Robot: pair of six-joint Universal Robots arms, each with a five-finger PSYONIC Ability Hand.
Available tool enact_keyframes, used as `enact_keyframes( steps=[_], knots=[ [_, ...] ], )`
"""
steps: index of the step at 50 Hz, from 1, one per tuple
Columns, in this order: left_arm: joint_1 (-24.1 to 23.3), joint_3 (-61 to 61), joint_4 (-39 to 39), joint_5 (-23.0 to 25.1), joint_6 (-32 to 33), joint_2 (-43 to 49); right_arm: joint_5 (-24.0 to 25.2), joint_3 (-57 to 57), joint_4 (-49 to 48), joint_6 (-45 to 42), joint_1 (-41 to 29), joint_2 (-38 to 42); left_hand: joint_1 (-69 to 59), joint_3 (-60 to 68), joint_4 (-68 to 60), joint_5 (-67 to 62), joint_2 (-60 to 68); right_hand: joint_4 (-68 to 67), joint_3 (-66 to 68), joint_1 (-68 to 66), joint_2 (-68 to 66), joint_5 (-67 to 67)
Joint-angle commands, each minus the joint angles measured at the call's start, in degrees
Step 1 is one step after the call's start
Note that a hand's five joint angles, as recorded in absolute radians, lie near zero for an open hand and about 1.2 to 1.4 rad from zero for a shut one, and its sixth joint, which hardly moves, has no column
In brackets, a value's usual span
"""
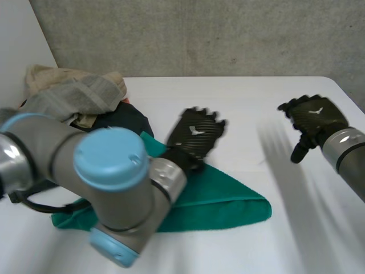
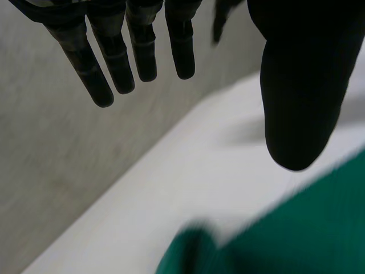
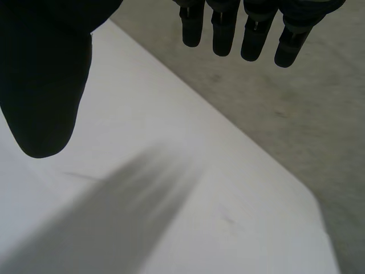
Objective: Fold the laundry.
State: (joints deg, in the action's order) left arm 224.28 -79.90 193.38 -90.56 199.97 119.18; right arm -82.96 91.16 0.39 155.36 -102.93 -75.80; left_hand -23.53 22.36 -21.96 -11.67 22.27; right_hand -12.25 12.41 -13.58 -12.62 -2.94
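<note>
A folded green cloth [image 1: 217,205] lies on the white table [image 1: 239,108] in front of me, partly hidden by my left arm. My left hand [image 1: 197,136] hovers above the cloth's far edge with straight fingers [image 2: 105,68] and holds nothing; under its palm the green cloth [image 2: 296,228] is bunched into a raised peak. My right hand [image 1: 312,120] hangs over bare table at the right, well clear of the cloth. Its fingers [image 3: 228,28] are spread and empty.
A pile of laundry [image 1: 74,94], beige and grey towels over dark garments, sits at the table's far left corner. A grey wall [image 1: 199,34] rises behind the table. The table's right edge [image 3: 296,188] runs near my right hand.
</note>
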Motion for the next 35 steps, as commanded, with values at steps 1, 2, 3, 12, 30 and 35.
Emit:
enact_keyframes(
  steps=[1,2,3,12,30,35],
  knots=[
    [4.93,-3.77,-8.98,-7.08,7.19,-1.58,5.09,0.60,2.95,0.12,-2.28,1.97,4.72,-3.55,3.14,2.86,-3.46,1.16,-1.32,2.48,1.53,1.85],
    [5.72,-4.03,-9.25,-7.70,7.45,-1.49,5.00,0.60,3.04,0.03,-2.28,2.32,5.24,-4.07,3.66,3.38,-3.97,1.16,-1.32,2.48,1.53,1.85],
    [7.29,-4.47,-9.16,-8.14,8.06,-0.97,5.17,0.51,3.13,-0.14,-2.89,3.02,5.07,-3.91,3.50,3.22,-3.81,1.16,-1.32,2.48,1.53,1.85],
    [12.23,-2.63,-4.68,-7.97,9.91,5.89,5.09,1.74,2.16,-0.14,-5.88,4.26,-0.13,1.30,-1.71,-1.99,1.40,-0.52,0.36,0.81,-0.15,0.17],
    [4.77,10.11,-1.78,0.47,3.96,9.76,1.49,1.05,-0.74,0.21,-4.66,1.81,-56.47,57.64,-58.04,-58.33,57.73,-4.23,4.07,-2.90,-3.85,-3.53],
    [-2.00,11.79,1.29,3.54,-8.09,7.65,-0.71,-1.68,-0.30,-0.05,-0.70,0.92,-56.47,57.64,-58.04,-58.33,57.73,-4.23,4.07,-2.90,-3.85,-3.53]
  ],
)
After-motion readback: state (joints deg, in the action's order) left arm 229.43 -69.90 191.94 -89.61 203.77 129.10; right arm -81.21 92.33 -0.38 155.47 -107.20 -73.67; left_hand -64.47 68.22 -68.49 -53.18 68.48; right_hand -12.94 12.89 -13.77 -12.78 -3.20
